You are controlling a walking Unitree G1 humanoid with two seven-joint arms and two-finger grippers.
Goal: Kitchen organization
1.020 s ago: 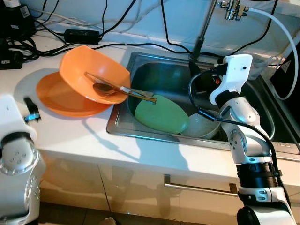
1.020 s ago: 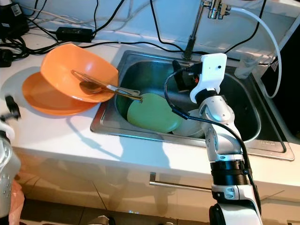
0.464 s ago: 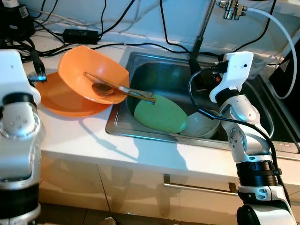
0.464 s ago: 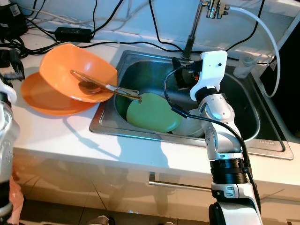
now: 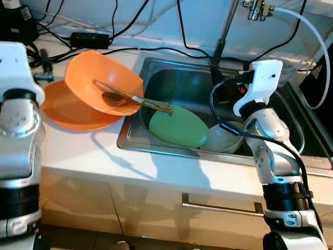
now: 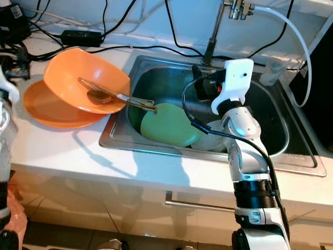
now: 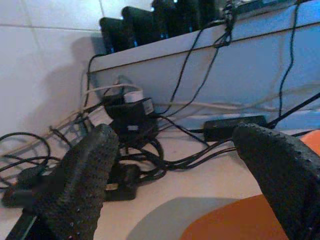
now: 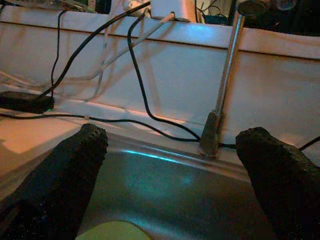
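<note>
Sink [image 5: 156, 67] at centre holds a green plate [image 5: 178, 126]; an orange bowl [image 5: 99, 78] with a spoon [image 5: 117, 98] sits upper left. Right gripper [image 8: 175, 165] hangs spread over the basin; left gripper [image 7: 180, 175], spread, by the cables [image 7: 145, 150].

Bright, even light falls on the white surface [image 5: 88, 151], with soft shadows under the orange bowl [image 5: 101, 80]. The wrist views are dimmer and bluish, their near black fingers [image 7: 80, 190] blurred. A cyan glint marks the sink [image 8: 165, 175] wall.

Left arm raised at the robot's left side, forearm upright; left gripper [image 7: 172, 180] fingers spread wide, holding nothing; right arm bent at elbow, wrist lifted, reaching forward; right gripper [image 8: 175, 170] fingers likewise spread apart, empty.
</note>
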